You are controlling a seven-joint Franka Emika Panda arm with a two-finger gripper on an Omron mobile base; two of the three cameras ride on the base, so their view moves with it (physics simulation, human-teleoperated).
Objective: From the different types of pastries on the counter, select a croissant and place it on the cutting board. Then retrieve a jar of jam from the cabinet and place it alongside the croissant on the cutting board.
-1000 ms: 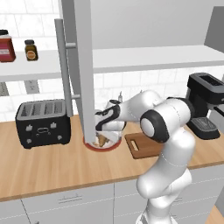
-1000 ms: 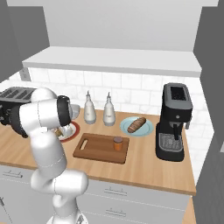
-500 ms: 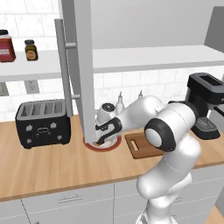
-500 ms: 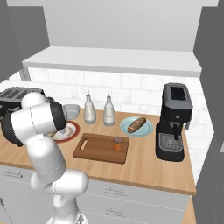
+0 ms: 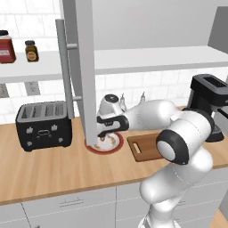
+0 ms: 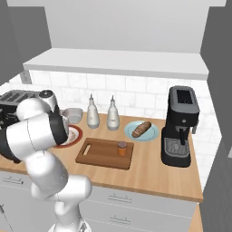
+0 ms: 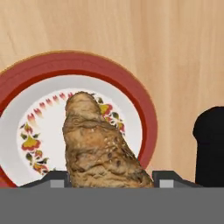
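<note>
Gripper (image 5: 103,136) sits low over the red-rimmed plate (image 7: 144,113), and we see its fingertips (image 7: 168,178) flanking the croissant (image 7: 98,151) on both sides in the hand view. Jaws look closed in on the pastry, so we call it a grasp on the croissant, though actual pad contact is hidden at the bottom edge. The croissant is held just above the plate's floral centre, lumpy and golden-tan, its narrow end pointing away from the hand.

Just beside the gripper, on the toaster side, the open cabinet door (image 5: 84,67) hangs down with its long grey bar handle (image 5: 66,67), partly covering the plate in the left base view. Beyond that stands the black toaster (image 5: 43,125).

On the gripper's other side lies the cutting board (image 6: 97,154), near the plate but apart from it. The jar of jam (image 6: 122,148) stands upright on the board, toward the end away from the slot handle. Further out we see two bottles (image 6: 93,115) by the wall, a blue plate (image 6: 153,133) with the darker bun (image 6: 141,128), then the coffee machine (image 6: 181,127). All rest on the counter (image 5: 44,169).

Up on the cabinet shelf (image 5: 44,73), well above the gripper, a big red jar (image 5: 5,46) and a small amber jar (image 5: 30,50) stand side by side.
</note>
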